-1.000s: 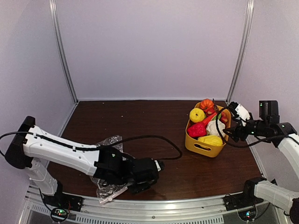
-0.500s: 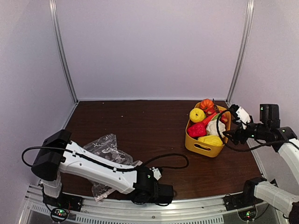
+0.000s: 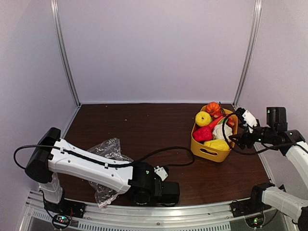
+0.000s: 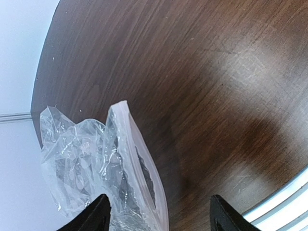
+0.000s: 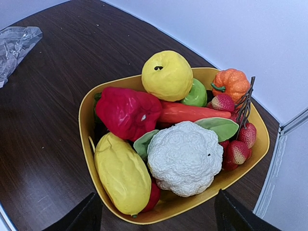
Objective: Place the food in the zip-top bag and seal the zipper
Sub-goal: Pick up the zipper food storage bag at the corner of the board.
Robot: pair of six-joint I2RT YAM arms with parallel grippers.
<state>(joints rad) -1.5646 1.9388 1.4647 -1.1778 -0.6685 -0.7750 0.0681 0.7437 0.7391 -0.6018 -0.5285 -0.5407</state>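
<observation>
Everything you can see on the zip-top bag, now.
The bag is clear, thin, crinkly plastic, crumpled and apparently empty, with no food inside. It lies on the dark wood table at the near left. From above, the left arm crosses over its middle. In the left wrist view a flatter strip edge, likely the mouth, runs between the fingers of the open left gripper. Whether they touch it cannot be told.

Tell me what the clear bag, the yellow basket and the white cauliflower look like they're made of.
Clear bag: thin glossy plastic film, see-through and crinkled. Yellow basket: seemingly rigid moulded plastic, smooth with a soft sheen. White cauliflower: matt and pebbly, likely plastic or foam; the look leaves that open.
</observation>
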